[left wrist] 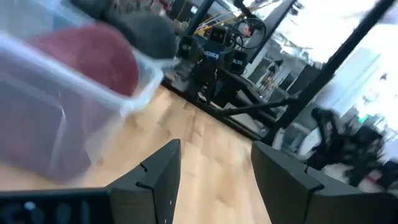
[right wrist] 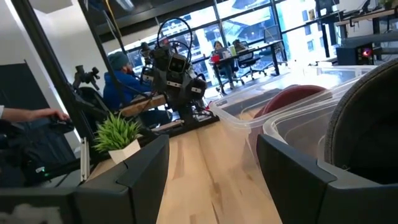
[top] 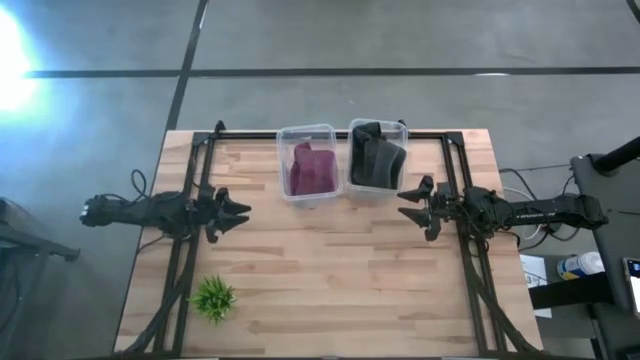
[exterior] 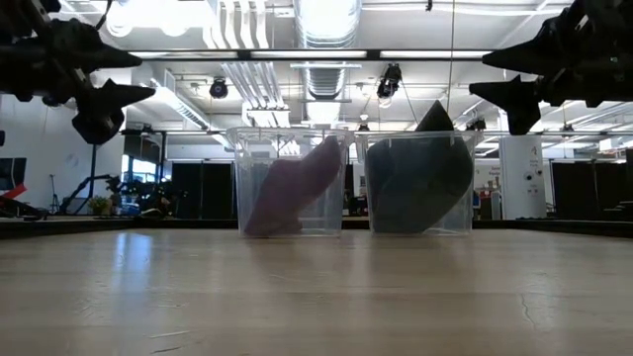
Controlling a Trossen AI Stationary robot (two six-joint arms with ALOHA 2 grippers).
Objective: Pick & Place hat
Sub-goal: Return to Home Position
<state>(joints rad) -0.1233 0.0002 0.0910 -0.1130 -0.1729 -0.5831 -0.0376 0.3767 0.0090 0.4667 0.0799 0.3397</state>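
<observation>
Two clear plastic bins stand side by side at the table's far edge. The left bin holds a maroon hat, which leans against the bin wall in the low view. The right bin holds a dark grey hat, whose tip pokes above the rim. My left gripper hovers open over the table's left side, raised well above the wood. My right gripper hovers open on the right, just near of the dark hat's bin. Neither holds anything.
A small green potted plant stands near the table's near left corner. Black frame rails run along both sides and the far edge. Bare wood lies between the two arms. People sit in the room beyond.
</observation>
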